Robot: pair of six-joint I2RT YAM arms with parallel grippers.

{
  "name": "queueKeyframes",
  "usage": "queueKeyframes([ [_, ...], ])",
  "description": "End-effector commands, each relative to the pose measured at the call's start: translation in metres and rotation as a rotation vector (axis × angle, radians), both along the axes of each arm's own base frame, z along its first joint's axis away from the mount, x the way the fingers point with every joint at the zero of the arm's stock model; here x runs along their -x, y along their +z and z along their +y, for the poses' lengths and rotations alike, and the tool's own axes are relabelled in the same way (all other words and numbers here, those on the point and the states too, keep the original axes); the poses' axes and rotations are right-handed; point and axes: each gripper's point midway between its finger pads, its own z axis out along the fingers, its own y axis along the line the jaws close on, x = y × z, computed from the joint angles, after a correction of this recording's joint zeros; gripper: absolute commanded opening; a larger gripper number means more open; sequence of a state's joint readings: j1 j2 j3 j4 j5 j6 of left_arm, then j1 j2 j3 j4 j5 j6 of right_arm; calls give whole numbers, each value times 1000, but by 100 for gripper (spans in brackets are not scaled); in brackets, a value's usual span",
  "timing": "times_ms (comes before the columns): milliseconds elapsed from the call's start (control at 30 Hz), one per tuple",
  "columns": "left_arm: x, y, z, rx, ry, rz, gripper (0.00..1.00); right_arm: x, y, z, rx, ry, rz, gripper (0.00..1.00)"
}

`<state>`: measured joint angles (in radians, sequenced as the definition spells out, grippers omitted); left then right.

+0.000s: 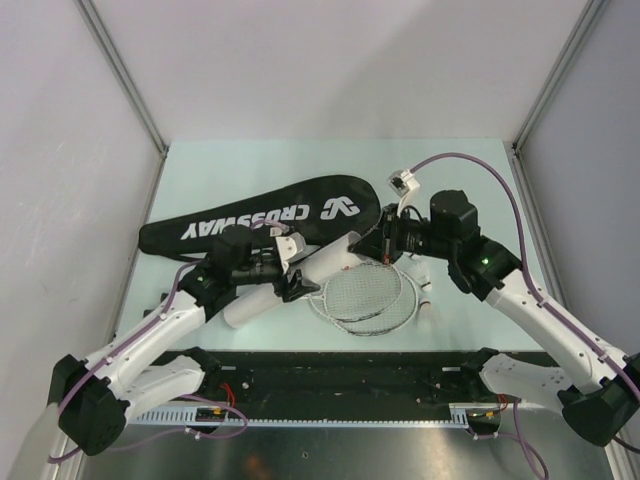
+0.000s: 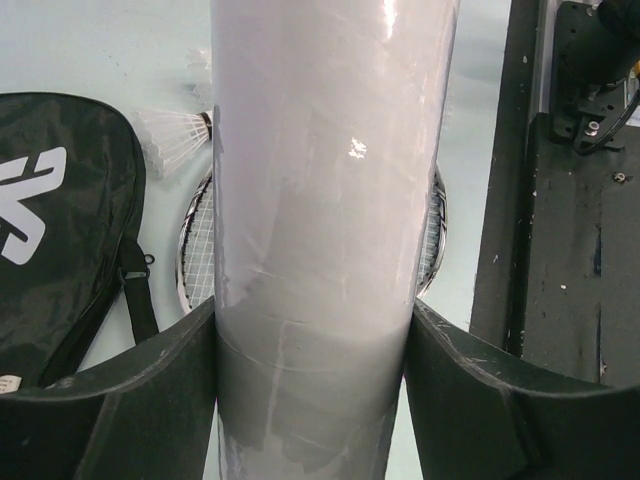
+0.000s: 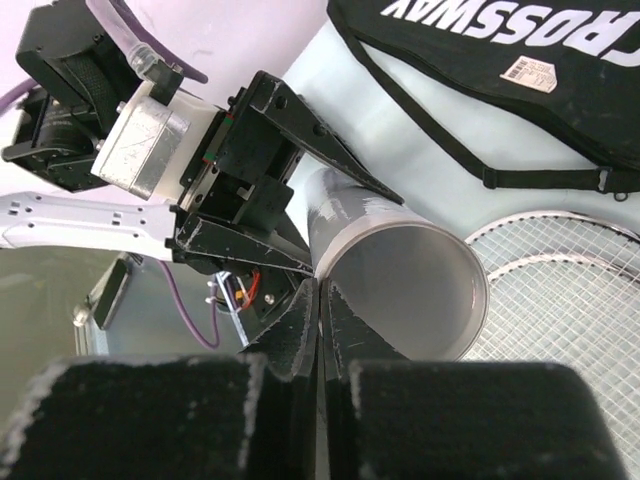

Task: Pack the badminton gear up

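Note:
My left gripper (image 1: 290, 278) is shut on the white tube (image 1: 300, 275) and holds it mid-length, tilted, over the table; the left wrist view shows its jaws (image 2: 312, 310) pressed on both sides of the tube (image 2: 330, 200). My right gripper (image 3: 320, 290) is shut, its tips touching the rim of the tube's open end (image 3: 400, 280); I cannot tell whether it pinches the rim. The two rackets (image 1: 365, 295) lie stacked below the tube. The black CROSSWAY bag (image 1: 270, 215) lies behind. White shuttlecocks (image 1: 425, 285) lie right of the rackets, and one (image 2: 175, 140) lies beside the bag.
The black base strip (image 1: 340, 375) runs along the near edge. A small white block (image 1: 402, 183) on the right arm's purple cable hangs behind the right gripper (image 1: 380, 248). Grey walls close in the table on the left, right and back.

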<state>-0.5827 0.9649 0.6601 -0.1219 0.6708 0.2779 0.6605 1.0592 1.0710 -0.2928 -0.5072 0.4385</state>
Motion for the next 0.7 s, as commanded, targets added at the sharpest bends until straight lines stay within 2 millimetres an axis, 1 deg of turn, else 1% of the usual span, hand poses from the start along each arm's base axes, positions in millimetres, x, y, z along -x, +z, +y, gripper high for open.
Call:
queueKeyframes([
  [0,-7,21,-7,18,-41,-147,0,10,29,-13,-159,-18,-13,0],
  [33,-7,19,-6,14,-40,-145,0,13,34,-21,-194,-23,-19,0],
  [67,-7,19,-6,12,-43,-156,0,1,43,-34,-254,-68,-15,0],
  [100,-7,17,-5,7,-43,-159,0,7,27,-38,-261,-24,41,0],
  [133,-8,13,-4,-2,-38,-158,0,7,32,-43,-302,-15,41,0],
  [167,-10,10,-4,-9,-35,-156,0,8,45,-49,-365,-7,30,0],
  [200,-10,8,-5,-14,-34,-150,0,6,38,-55,-372,-4,51,0],
  [333,-9,5,-6,-15,-47,-135,0,10,47,-60,-396,6,33,0],
  [400,-10,3,-6,-20,-40,-133,0,10,47,-63,-389,-5,17,0],
  [500,-7,5,-8,-10,-57,-123,0,1,40,-74,-362,-47,6,0],
  [533,-6,8,-9,-1,-62,-125,0,-12,37,-84,-343,-106,-20,0],
  [567,-3,11,-10,10,-78,-120,0,-20,25,-93,-287,-180,28,0],
  [600,-1,13,-11,14,-82,-121,0,-49,6,-112,-194,-365,24,0],
  [633,-1,17,-11,23,-85,-130,0,-66,-14,-129,-62,-472,-16,0],
  [667,1,20,-12,29,-91,-136,0,-75,-37,-148,32,-590,53,0],
])
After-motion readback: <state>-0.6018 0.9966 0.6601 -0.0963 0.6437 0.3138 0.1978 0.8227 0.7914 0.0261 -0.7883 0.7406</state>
